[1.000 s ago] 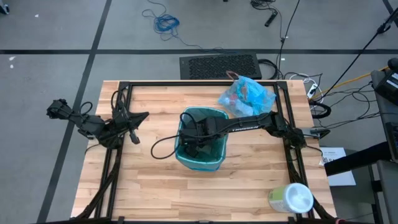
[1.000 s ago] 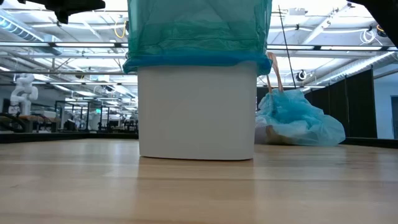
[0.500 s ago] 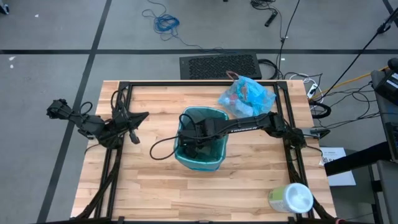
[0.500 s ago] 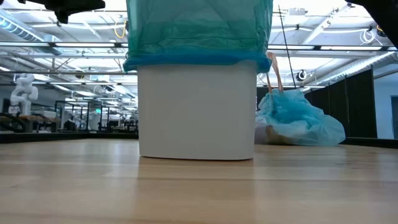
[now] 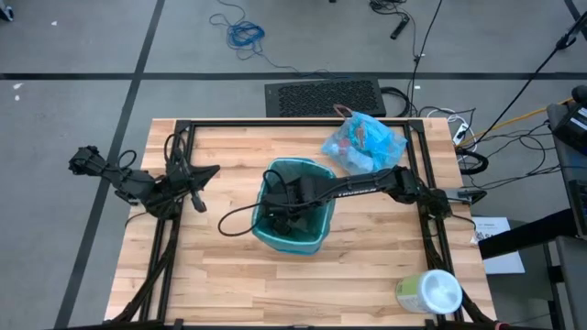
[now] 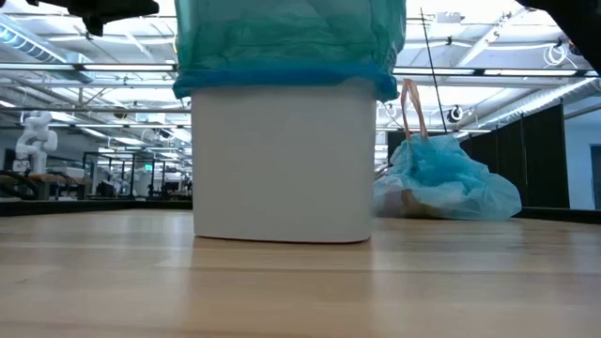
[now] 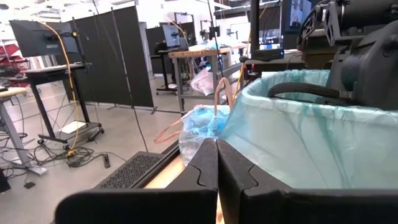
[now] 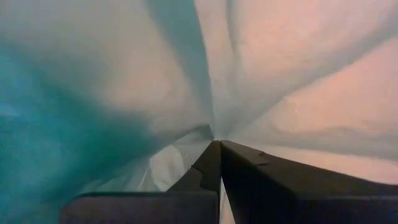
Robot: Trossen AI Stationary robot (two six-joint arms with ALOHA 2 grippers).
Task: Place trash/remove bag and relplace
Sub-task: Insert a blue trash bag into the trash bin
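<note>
Right hand is working deep inside the white bin, its fingers pressed together with only the teal-green liner billowing around them; whether any film is pinched between the tips I cannot tell. From above, the right arm is reaching across from its side of the tabletop into the bin's mouth, where the liner's rim is folded over the edge.

Judging by this, the step is seating the new liner. Doing it well means pushing the film down toward the bottom and corners without dragging the rim off the edge, and without shoving the light bin sideways, since nothing is bracing it.

Left hand is waiting with fingers together near the left side of the tabletop, aimed at the bin.

Tied and bulging, the light-blue bag is lying just behind the bin, apart from it.
</note>
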